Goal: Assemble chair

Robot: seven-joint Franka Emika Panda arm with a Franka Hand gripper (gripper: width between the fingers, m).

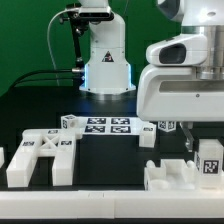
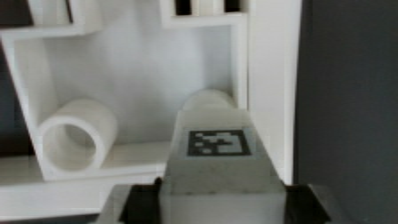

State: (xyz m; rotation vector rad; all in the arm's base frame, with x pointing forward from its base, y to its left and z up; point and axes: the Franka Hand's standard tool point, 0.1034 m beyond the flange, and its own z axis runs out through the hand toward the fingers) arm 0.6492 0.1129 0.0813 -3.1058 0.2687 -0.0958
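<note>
Up close in the wrist view, a white tapered chair leg (image 2: 217,150) with a square tag fills the space between my gripper's (image 2: 222,203) two dark fingers (image 2: 150,200), and the pads press on both of its sides. In the exterior view, my gripper (image 1: 200,150) hangs low at the front right, over the tagged leg (image 1: 210,158). Behind the leg in the wrist view lies a white chair panel (image 2: 125,60) with a short hollow round socket (image 2: 75,135) in its recess. That low white piece (image 1: 168,176) shows at the front right of the exterior view.
A white slotted chair frame (image 1: 40,160) lies at the exterior view's front left. The marker board (image 1: 105,126) lies mid-table, with small tagged pieces beside it on the left (image 1: 70,123) and right (image 1: 165,127). The arm's base (image 1: 105,60) stands at the back.
</note>
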